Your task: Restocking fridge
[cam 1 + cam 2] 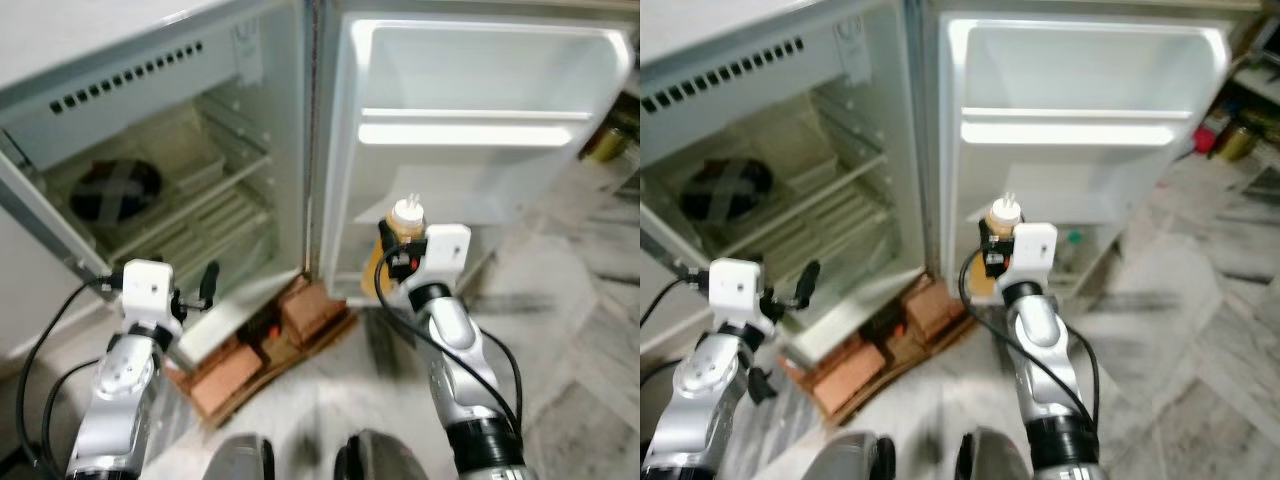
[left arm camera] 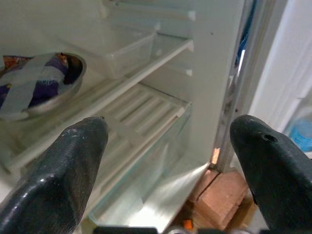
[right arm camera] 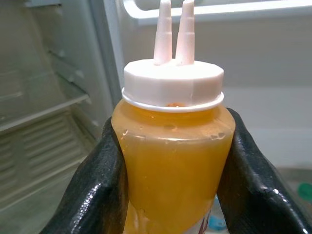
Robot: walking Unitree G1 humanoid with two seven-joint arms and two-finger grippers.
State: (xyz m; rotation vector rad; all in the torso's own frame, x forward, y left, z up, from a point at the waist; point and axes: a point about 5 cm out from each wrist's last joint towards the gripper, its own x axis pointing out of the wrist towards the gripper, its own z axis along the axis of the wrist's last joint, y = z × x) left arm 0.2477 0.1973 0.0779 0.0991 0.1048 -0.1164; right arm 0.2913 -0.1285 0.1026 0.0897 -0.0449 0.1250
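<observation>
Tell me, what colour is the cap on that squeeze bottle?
White, with two white nozzles, on the orange-yellow squeeze bottle that the right gripper holds. Clearest in the right wrist view.

Bottles on bottom door shelf — lower rack open (bowl above).

You have one squeeze bottle with two nozzles, one open fridge, one metal bowl, one clear plastic container, and two grippers, left and right.
</observation>
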